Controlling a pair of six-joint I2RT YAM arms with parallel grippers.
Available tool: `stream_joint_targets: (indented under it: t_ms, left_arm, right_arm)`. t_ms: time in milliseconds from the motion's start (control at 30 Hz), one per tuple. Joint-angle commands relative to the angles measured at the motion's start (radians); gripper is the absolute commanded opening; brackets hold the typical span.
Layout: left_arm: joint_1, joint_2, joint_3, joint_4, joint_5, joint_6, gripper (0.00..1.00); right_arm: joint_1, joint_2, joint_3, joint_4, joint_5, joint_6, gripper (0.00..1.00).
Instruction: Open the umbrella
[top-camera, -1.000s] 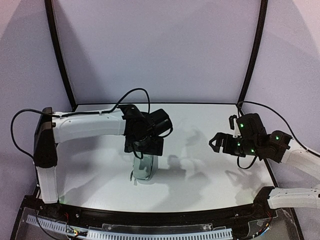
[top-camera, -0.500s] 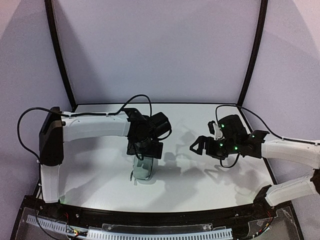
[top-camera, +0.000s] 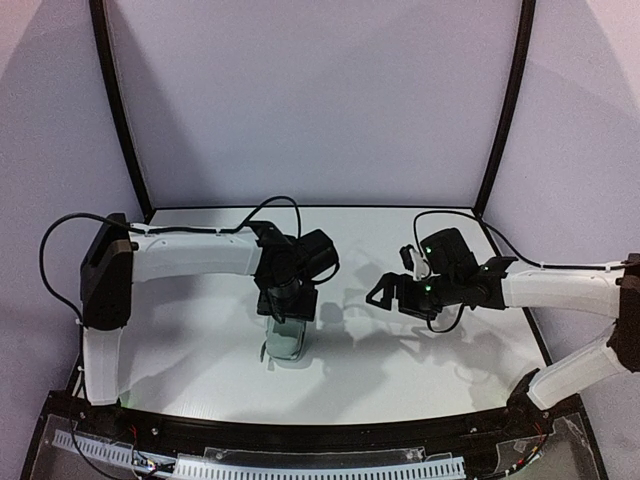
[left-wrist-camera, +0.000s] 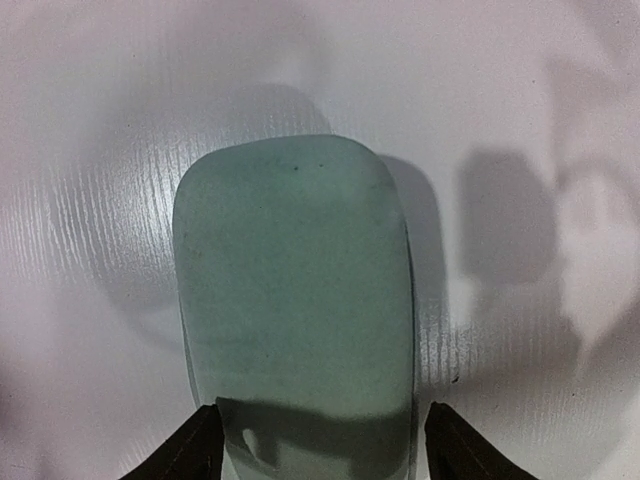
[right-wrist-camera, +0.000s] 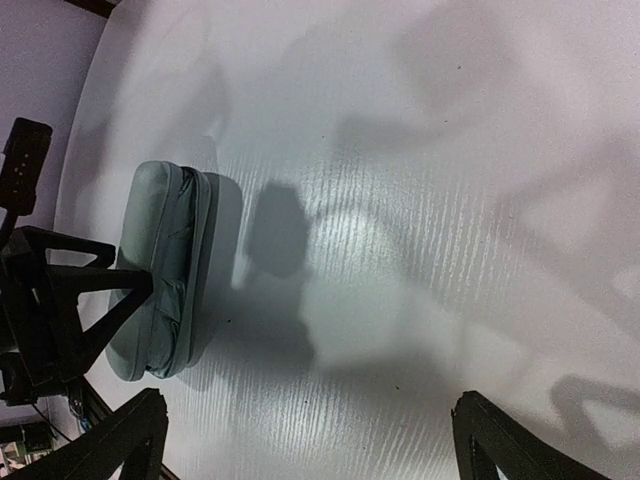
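Straddling the pale green case (left-wrist-camera: 295, 290) with the left tool (left-wrist-camera: 320, 445), jaws apart either side of it — hovering beside it with the right tool (top-camera: 385, 292), jaws spread wide.

The top camera overlooks the whole table (top-camera: 190, 335) from high at its near edge. The left wrist view faces down, close over a pale case (left-wrist-camera: 295, 300). The right wrist view shares it from farther off.

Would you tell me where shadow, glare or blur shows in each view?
Top view: sharp, arms throw several soft shadows on the table. Left wrist: case slightly soft, its near end shaded between the fingers. Right wrist: bright glare patch on the table beside a dark shadow.
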Motion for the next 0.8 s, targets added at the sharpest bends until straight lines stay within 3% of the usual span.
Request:
stream_joint_targets:
  t_ms: [0, 300, 533, 767]
  left_arm:
    - [0.013, -0.004, -0.022, 0.020, 0.035, 0.005, 0.70]
    - [0.024, -0.004, -0.036, 0.030, 0.039, 0.008, 0.70]
    - [0.029, -0.005, -0.042, 0.041, 0.059, 0.007, 0.58]
    - [0.030, -0.014, -0.053, 0.052, 0.078, 0.001, 0.50]
  right_arm:
    - [0.001, 0.010, 0.036, 0.027, -0.018, -0.017, 0.99]
    - [0.007, 0.075, 0.051, 0.093, -0.096, -0.018, 0.99]
    - [0.058, 0.274, 0.203, 0.102, -0.143, -0.026, 0.95]
    - [0.073, 0.507, 0.368, 0.141, -0.268, 0.042, 0.74]
